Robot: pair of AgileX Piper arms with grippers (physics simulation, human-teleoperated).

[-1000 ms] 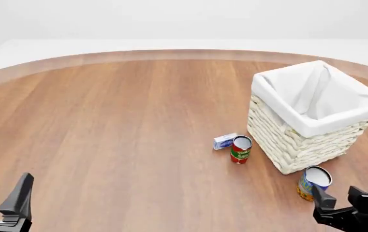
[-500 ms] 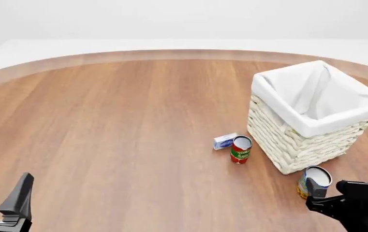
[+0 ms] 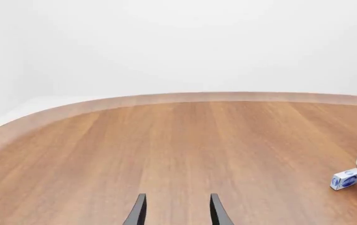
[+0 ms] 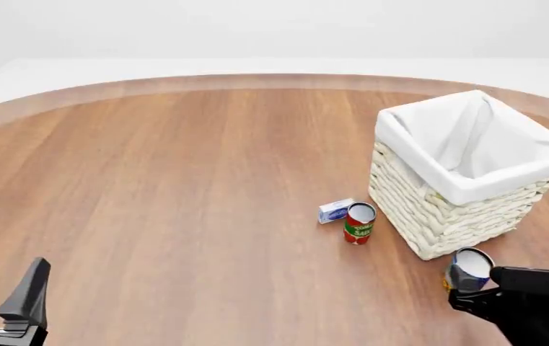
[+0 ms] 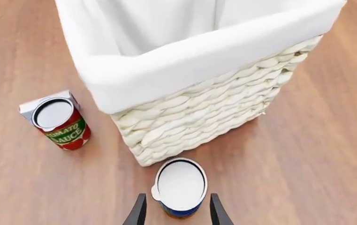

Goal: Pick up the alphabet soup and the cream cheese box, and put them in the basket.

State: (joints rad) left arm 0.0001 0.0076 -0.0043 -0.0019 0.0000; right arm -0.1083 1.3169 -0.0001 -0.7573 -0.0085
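I see the right pincer (image 5: 172, 213) spread open around the alphabet soup (image 5: 179, 187), which stands on the table (image 4: 178, 187) just beside the basket (image 4: 447, 209), the left pincer (image 3: 174, 211) open too.

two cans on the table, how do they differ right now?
The blue-and-yellow labelled alphabet soup can sits between the right claw's open fingers; the red-and-green tomato sauce can stands free. The soup can is at the cream woven wicker basket's near corner; the tomato can is beside the small pale blue box. Both are upright with silvery tops.
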